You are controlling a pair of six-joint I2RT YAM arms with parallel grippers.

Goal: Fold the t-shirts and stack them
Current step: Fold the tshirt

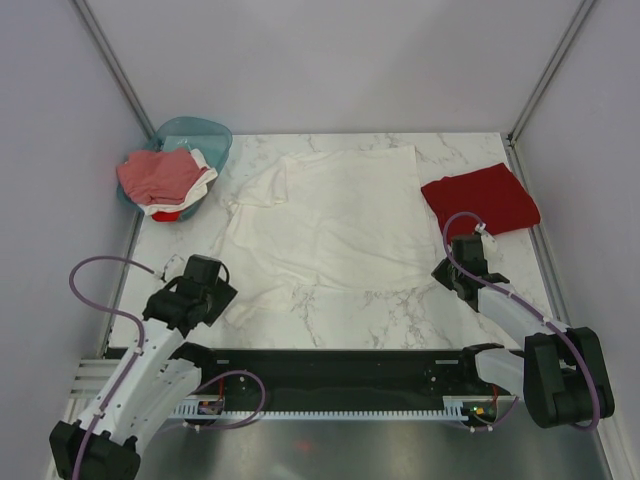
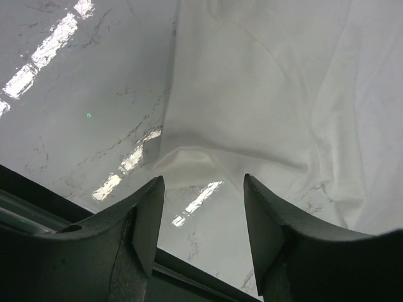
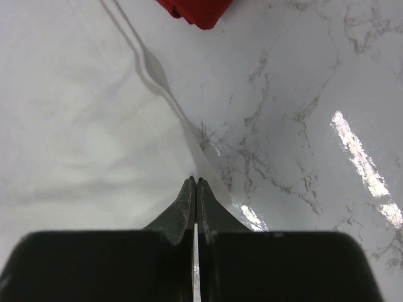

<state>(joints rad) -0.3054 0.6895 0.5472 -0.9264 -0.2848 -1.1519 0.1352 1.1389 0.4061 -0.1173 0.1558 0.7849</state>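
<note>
**A:** Which step is this?

**B:** Early in the fold of the big white tee, I'd judge. It lies spread open and a little rumpled in the middle of the surface. On its left, the left tool hangs just off the near left corner, jaws apart and nothing between them. On its right, the right tool has its jaws pressed together right at the tee's edge. I cannot tell whether a sliver of hem is nipped there.

**A:** What does the next move call for?

**B:** Probably the left tool lowering onto that puckered corner and closing on the cloth. Then both sides could be lifted together and carried over for a fold. The fabric looks limp, so an uneven lift would likely drag it crooked.

**A:** And the count?

**B:** From the left, there is one teal basket at the far left corner. It holds a pinkish-red tee on top and a white bundle under it. A scrap of red shows below that and may be one more, but the heap hides the rest. The big white tee is the only one in the centre. One dark red tee, already folded, lies at the far right. There are two arms, each with one tool.
</note>
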